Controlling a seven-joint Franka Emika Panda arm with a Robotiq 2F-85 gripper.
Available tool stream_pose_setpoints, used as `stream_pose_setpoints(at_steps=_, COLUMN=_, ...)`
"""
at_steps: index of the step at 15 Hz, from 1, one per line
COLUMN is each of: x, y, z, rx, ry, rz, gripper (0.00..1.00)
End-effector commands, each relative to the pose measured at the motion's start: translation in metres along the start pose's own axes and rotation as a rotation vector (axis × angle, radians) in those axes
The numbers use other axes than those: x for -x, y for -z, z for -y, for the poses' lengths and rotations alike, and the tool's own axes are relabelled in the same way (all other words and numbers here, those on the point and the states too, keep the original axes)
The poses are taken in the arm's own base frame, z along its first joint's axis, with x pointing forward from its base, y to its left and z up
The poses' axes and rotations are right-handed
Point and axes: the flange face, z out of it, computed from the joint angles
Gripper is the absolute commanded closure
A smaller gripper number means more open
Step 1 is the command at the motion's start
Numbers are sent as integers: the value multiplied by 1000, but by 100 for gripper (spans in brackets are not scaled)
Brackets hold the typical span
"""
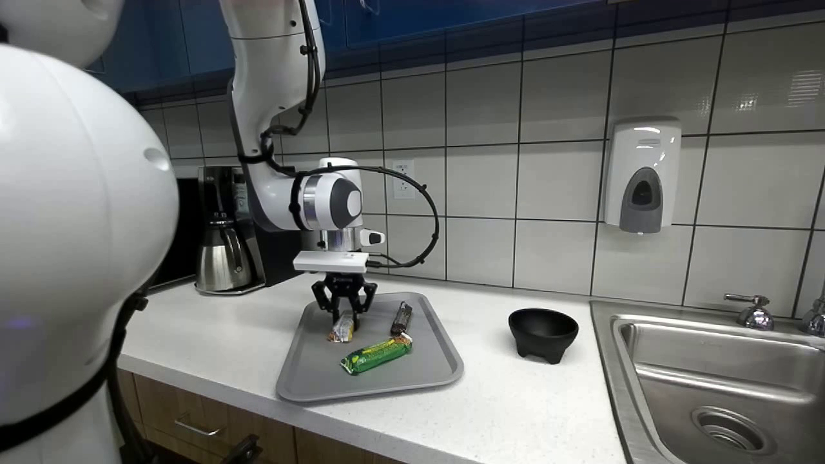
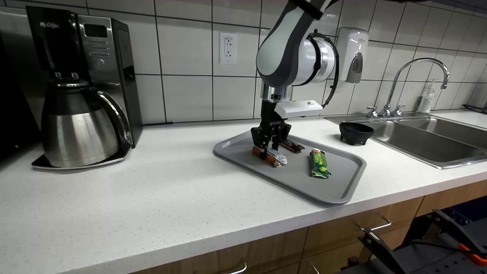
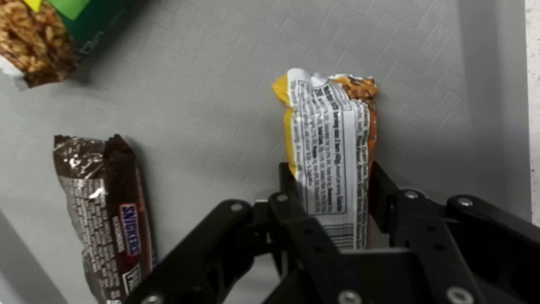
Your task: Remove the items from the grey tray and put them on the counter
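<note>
Grey tray (image 2: 296,173): gripper (image 3: 332,179) clasps bar (image 3: 325,126), apart from rim (image 3: 512,126).

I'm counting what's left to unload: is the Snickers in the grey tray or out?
In. The Snickers lies on the grey tray, inside its rim in both exterior views.

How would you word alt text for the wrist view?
A robot hand has fingers on either side of a white-labelled snack bar in a grey tray; whether it grips is unclear. Lower left is a brown Snickers bar; upper left, part of a green wrapper.
</note>
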Motion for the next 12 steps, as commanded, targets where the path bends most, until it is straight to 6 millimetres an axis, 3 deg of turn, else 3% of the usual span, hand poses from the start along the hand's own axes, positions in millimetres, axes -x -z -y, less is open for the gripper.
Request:
stream_pose_setpoints(at_steps=1, x=-3, y=14, z=-3, rx=11, ry=-21, rz=-14, gripper=82)
stream_pose_setpoints(at_steps=12, x=-4, y=60, z=9, rx=15, ry=-9, rz=-81, gripper=82)
